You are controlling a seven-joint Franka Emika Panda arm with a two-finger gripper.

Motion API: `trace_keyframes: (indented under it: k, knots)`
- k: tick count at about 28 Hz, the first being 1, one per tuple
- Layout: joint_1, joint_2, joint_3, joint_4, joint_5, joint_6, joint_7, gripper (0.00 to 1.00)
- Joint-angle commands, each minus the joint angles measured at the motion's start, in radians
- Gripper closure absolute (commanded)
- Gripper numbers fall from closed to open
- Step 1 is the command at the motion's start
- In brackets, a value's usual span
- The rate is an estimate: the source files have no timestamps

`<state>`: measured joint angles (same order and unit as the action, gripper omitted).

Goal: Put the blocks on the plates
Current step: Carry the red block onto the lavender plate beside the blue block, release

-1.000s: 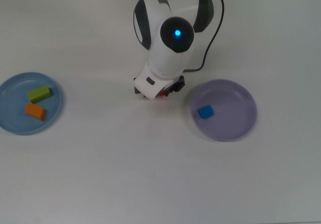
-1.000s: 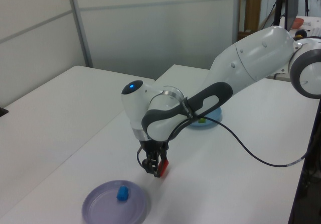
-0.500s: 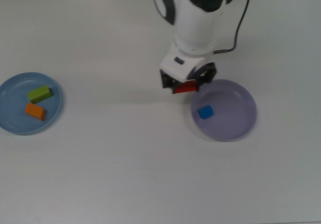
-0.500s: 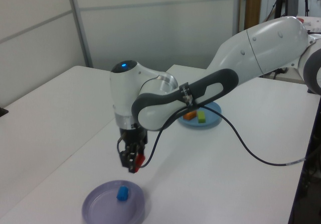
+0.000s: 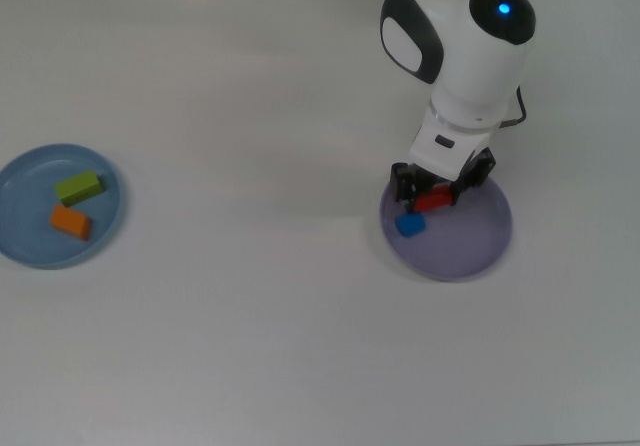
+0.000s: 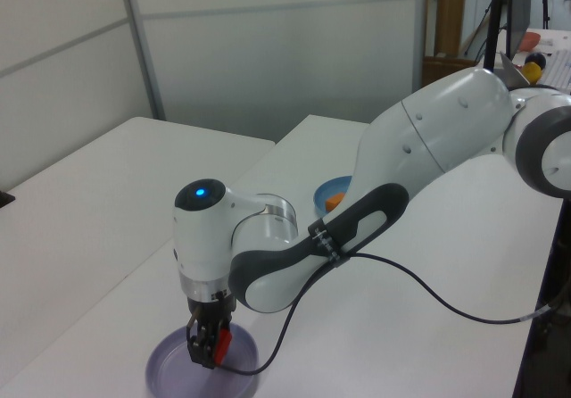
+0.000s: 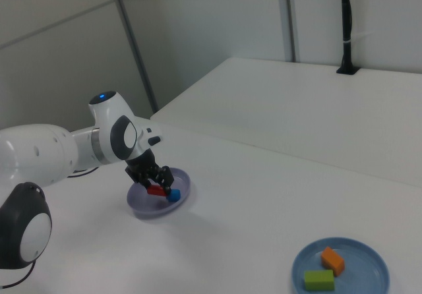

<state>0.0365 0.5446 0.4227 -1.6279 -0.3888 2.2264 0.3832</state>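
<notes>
You see the red block [image 5: 433, 203] clamped in the tool [image 5: 436, 194] above the lavender plate [image 5: 470, 251], just beside the blue cube [image 5: 409, 225] lying in it. The green oblong [image 5: 79, 186] and orange block [image 5: 70, 222] lie apart on the light blue plate [image 5: 20, 246].

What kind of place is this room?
Probably a robotics lab: a robot arm mounted at bare white tables, plain partition walls, and toy blocks on a purple plate.
</notes>
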Motion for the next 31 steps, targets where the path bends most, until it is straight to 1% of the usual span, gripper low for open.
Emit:
trace_keyframes:
  k: [1,2,6,7,8,9,10,17,23,24,29,31]
  knots:
    - [0.013,-0.006,-0.015,0.002,-0.025,0.009,0.022,0.64]
    - [0.013,-0.006,-0.015,-0.006,-0.03,0.004,0.02,0.53]
    - [0.013,-0.009,-0.015,-0.015,-0.03,0.004,0.019,0.34]
    - [0.013,-0.009,-0.015,-0.015,-0.028,0.002,0.02,0.17]
    - [0.013,-0.009,-0.015,-0.015,-0.028,0.002,0.022,0.09]
    - [0.013,-0.011,-0.015,-0.015,-0.028,0.002,0.023,0.03]
    - [0.013,-0.012,-0.015,-0.015,-0.028,0.002,0.026,0.0]
    - [0.008,-0.032,-0.015,-0.01,-0.018,-0.036,0.036,0.0]
    - [-0.02,-0.095,-0.028,-0.007,-0.012,-0.115,0.045,0.0]
    - [-0.036,-0.121,-0.032,-0.007,-0.01,-0.149,0.046,0.0]
    - [-0.093,-0.173,-0.032,0.002,0.019,-0.224,0.042,0.0]
    - [-0.122,-0.207,-0.032,0.016,0.034,-0.296,0.033,0.0]
